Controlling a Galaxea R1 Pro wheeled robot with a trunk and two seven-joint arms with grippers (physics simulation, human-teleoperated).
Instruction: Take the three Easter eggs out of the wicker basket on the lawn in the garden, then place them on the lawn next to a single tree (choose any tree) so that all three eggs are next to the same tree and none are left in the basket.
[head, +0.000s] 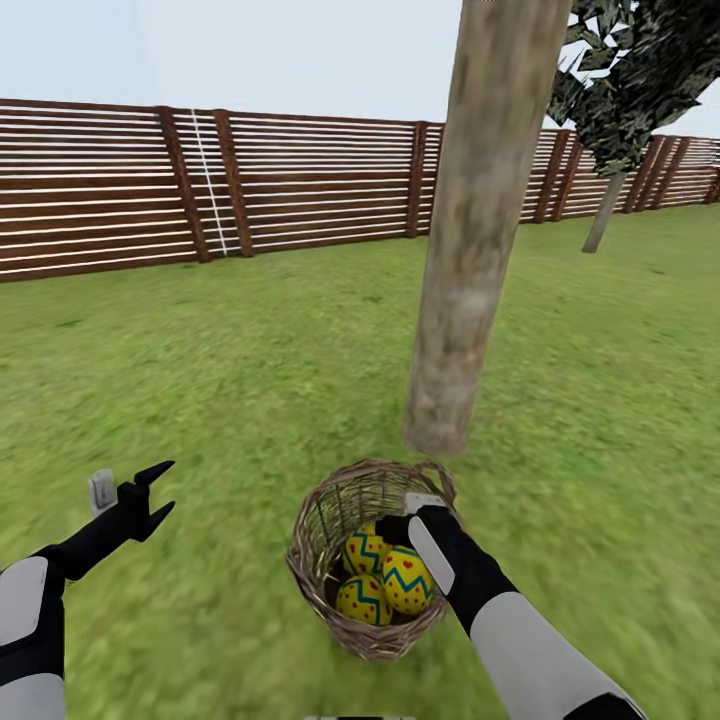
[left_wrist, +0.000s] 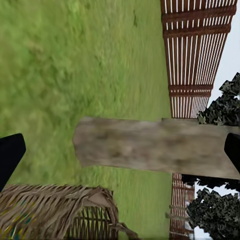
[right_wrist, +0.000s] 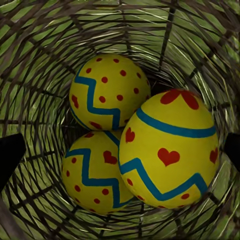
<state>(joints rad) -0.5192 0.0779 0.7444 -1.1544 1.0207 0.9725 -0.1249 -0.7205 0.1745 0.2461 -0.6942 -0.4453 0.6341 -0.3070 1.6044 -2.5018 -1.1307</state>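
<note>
All three Easter eggs (right_wrist: 125, 145) sat in the wicker basket (head: 322, 520), just beside the tree (head: 470, 260). I judged them smooth, rigid, likely slippery: grip across the middle. Right claw (head: 412, 520) hung spread wide over the nearest egg (right_wrist: 170, 150), holding nothing. Left claw (head: 150, 495) open, empty, well off the basket.

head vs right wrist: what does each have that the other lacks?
Head view: the tree trunk just behind the wicker basket, the fence, the open left claw over the lawn, the right claw dipping into the basket. Right wrist view: the red heart and dot markings close up. Shared: basket weave and all three eggs inside.
</note>
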